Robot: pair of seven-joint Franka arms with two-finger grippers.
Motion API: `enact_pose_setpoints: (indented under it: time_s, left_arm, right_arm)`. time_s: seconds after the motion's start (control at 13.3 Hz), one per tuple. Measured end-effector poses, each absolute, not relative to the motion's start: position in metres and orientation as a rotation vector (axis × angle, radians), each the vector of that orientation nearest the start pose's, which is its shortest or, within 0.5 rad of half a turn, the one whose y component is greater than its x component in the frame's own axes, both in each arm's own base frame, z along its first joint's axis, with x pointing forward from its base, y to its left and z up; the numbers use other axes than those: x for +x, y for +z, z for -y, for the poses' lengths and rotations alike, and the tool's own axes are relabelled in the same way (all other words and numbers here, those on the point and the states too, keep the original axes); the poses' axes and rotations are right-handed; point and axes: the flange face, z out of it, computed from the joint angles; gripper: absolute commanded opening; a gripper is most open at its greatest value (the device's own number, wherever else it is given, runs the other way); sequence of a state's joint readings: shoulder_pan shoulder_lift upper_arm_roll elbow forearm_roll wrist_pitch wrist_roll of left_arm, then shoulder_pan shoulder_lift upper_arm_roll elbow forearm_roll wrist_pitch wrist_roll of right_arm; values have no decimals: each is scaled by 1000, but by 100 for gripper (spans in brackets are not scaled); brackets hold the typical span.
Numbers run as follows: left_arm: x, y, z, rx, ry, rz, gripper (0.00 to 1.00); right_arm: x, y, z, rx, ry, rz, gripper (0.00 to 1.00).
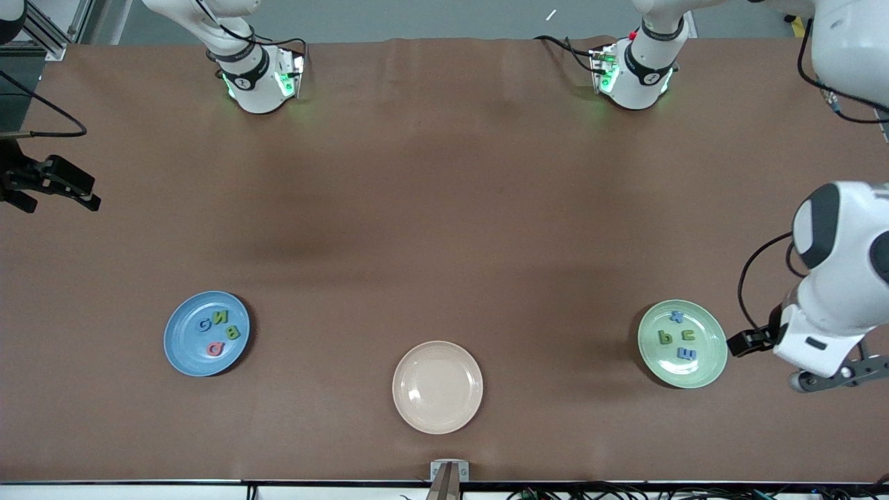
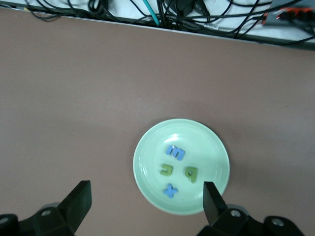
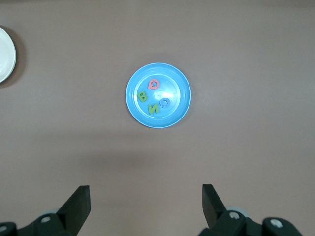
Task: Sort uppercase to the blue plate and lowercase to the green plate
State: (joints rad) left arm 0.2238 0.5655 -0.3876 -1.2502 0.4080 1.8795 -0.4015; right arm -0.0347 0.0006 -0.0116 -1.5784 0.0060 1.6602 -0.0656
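The blue plate (image 1: 206,333) sits near the desk's front edge toward the right arm's end and holds the G (image 1: 205,323), N (image 1: 221,319), B (image 1: 232,332) and Q (image 1: 214,348). The green plate (image 1: 682,343), near the same edge toward the left arm's end, holds the b (image 1: 665,338), n (image 1: 686,337), m (image 1: 686,354) and cross (image 1: 676,318). The left hand (image 2: 145,196) hangs wide open and empty by the green plate, and the right hand (image 3: 146,199) hangs wide open and empty by the desk's edge at the right arm's end.

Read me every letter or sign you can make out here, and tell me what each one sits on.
"G", "N", "B", "Q": foam letters on the blue plate.
"m", a b/q shape, an n/u shape, a cross: on the green plate.
Arm markings: too small to read.
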Motion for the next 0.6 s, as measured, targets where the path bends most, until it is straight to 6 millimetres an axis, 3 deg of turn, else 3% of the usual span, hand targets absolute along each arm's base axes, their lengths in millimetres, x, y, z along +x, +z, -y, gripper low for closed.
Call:
enact_pose_setpoints:
  time_s: [0.3, 0.6]
  left_arm:
    - [684, 549, 38, -3054, -182, 281, 100]
    - [645, 602, 33, -3102, -99, 263, 100]
  right_arm:
    - [563, 629, 25, -3137, -129, 30, 100]
    - [563, 629, 26, -3137, -130, 29, 100]
